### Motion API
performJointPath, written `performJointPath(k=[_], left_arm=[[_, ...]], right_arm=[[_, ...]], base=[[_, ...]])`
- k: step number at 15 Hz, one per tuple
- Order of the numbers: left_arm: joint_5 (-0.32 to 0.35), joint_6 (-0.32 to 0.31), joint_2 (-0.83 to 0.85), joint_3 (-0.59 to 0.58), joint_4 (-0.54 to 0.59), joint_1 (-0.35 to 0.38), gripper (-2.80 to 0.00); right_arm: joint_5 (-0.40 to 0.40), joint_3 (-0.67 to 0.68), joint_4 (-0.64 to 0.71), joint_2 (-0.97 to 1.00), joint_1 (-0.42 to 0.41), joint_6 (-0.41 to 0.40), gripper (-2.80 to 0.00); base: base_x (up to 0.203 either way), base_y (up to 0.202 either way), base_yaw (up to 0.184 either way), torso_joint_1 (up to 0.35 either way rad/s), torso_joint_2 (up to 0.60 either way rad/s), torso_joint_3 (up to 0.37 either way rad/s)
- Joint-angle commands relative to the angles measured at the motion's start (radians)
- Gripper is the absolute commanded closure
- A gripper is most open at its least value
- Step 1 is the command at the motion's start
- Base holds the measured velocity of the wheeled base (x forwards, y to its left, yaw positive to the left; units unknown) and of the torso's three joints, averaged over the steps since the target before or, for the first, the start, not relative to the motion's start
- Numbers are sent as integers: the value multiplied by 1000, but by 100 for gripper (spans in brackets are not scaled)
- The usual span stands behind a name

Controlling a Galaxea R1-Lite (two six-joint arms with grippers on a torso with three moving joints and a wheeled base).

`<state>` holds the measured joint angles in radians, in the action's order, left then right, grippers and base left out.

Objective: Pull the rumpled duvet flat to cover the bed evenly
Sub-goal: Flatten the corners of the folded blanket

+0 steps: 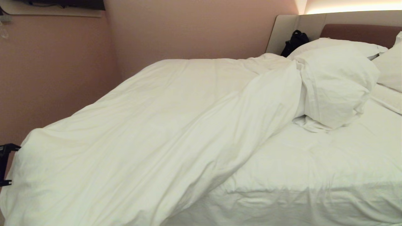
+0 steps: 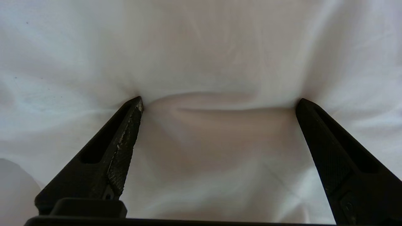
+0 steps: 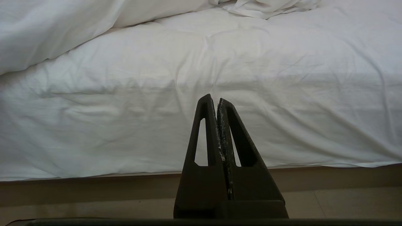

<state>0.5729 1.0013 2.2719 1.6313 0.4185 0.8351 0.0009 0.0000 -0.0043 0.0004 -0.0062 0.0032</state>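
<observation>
Duvet (image 1: 150, 131), one, white and rumpled; in the head view it fills the left and centre of the frame, bunched along a diagonal ridge, draped over the near edge at lower left; sheeted mattress of the bed (image 1: 329, 163) bare at lower right; brown headboard (image 1: 361, 33) at upper right.

Pillows, three counted in the head view: one slumped against the duvet's upper end (image 1: 336, 81); one behind it (image 1: 339, 47); one cut by the right edge (image 1: 391, 66); black object (image 1: 295, 42) beside the headboard surround, identity unclear.

Left gripper (image 2: 220, 105): two black fingers, wide apart, at the head view's left edge; its own wrist view also shows the fingers (image 2: 119, 147) spread wide, both tips pressed into white duvet fabric (image 2: 201, 56), a fold raised between them, nothing pinched.

Right gripper (image 3: 217, 102): absent from the head view; its wrist view shows fingers pressed together, holding nothing, pointed at the mattress side (image 3: 201, 94), apart from it; bed base (image 3: 94, 185) and floor (image 3: 345, 204) along the lower frame, seen nowhere else.
</observation>
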Motion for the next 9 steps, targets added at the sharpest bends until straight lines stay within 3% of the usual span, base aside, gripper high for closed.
performJointPath(k=[1,6,7,9], left_arm=[[-1,5,5,1,2,-1,-280],[-1,2,3,-5,0,1,-280],[-2,-2,2,-8,0,0,0],[-1,-4,0,-5,0,1,0]], right_arm=[[1,0,0,0,0,0,0],[1,0,0,0,0,0,0],[1,0,0,0,0,0,0],[1,0,0,0,0,0,0]], base=[[0,0,0,0,0,0],[0,0,0,0,0,0],[0,0,0,0,0,0],[0,0,0,0,0,0]])
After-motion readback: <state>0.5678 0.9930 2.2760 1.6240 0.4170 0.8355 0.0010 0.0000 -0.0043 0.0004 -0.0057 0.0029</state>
